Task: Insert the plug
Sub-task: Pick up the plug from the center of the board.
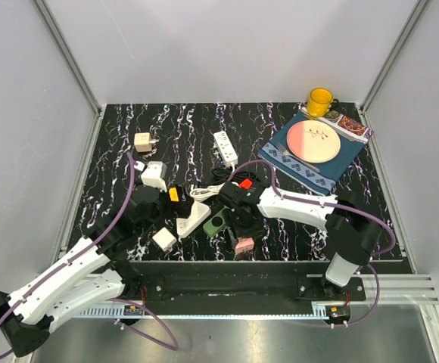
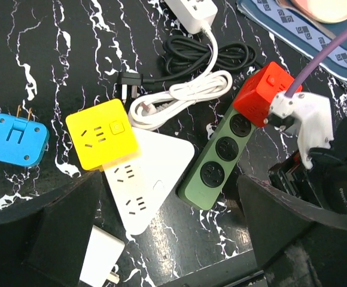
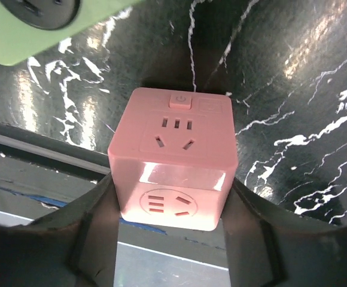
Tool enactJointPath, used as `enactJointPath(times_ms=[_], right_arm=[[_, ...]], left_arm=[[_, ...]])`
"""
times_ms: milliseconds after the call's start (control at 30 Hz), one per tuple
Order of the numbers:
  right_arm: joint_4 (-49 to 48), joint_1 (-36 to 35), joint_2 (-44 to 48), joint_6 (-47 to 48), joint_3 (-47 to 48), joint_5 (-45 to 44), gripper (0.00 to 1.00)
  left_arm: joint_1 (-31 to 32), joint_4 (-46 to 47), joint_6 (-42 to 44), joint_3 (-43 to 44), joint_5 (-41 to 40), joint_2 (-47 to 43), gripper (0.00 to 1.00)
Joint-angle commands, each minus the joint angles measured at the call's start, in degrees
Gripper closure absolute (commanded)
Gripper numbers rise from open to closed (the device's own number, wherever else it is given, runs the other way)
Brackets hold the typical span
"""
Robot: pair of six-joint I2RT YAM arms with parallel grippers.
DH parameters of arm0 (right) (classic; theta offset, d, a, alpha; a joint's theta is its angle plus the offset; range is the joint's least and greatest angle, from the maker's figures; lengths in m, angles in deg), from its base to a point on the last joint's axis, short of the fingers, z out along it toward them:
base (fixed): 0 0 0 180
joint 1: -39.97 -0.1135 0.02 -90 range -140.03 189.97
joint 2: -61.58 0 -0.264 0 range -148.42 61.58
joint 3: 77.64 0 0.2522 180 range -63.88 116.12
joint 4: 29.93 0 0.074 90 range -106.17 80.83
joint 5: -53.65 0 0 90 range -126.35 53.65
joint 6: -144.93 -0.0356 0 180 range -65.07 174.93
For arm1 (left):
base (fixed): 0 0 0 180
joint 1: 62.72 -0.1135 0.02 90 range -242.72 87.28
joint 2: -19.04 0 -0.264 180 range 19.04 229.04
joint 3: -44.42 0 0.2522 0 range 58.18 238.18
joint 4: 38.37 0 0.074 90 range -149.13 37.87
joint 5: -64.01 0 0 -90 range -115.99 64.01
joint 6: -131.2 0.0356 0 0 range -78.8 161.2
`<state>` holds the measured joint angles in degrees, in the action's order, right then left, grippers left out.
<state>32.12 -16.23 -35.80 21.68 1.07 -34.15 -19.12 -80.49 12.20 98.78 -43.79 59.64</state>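
Note:
My right gripper (image 3: 172,206) is shut on a pink cube socket (image 3: 173,149), one finger on each side, at the table's near edge (image 1: 244,244). The right gripper (image 1: 241,233) shows above it in the top view. My left gripper (image 2: 173,239) is wide open and empty, hovering above a white triangular power strip (image 2: 146,179) and a yellow cube socket (image 2: 100,134). A green power strip (image 2: 221,158) with a red cube (image 2: 263,95) lies to its right. A black plug (image 2: 128,89) and a white plug with coiled cable (image 2: 179,98) lie behind them.
A blue adapter (image 2: 12,139) lies at the left and a white charger (image 2: 102,257) near the front. A white power strip (image 1: 225,147), a beige adapter (image 1: 144,141), a plate (image 1: 314,141) on a blue mat and a yellow mug (image 1: 319,100) stand at the back.

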Motion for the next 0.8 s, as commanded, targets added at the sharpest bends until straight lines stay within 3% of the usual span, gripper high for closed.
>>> enactJointPath(times_ms=[0, 67, 400, 567, 767], right_arm=[[-0.4, -0.5, 2.4, 0.1, 4.0, -3.2, 0.54], [-1.2, -0.5, 4.7, 0.6, 4.3, -4.2, 0.69], [-20.8, -0.5, 21.2, 2.4, -4.9, -13.6, 0.98], [-36.5, -0.5, 31.3, 3.4, -12.7, -15.5, 0.99], [-52.3, -0.5, 37.1, 7.9, -21.8, -9.4, 0.99]], left_arm=[[-0.3, 2.8, 0.3, -1.0, 1.3, -1.0, 0.01], [-0.3, 4.4, 0.4, -1.7, 2.9, -1.7, 0.01], [-0.2, 19.5, 1.2, -9.1, 15.5, -5.5, 0.01], [-0.1, 28.2, 3.2, -12.2, 21.3, -6.8, 0.01], [0.4, 33.9, 2.6, -12.1, 22.5, -4.7, 0.01]])
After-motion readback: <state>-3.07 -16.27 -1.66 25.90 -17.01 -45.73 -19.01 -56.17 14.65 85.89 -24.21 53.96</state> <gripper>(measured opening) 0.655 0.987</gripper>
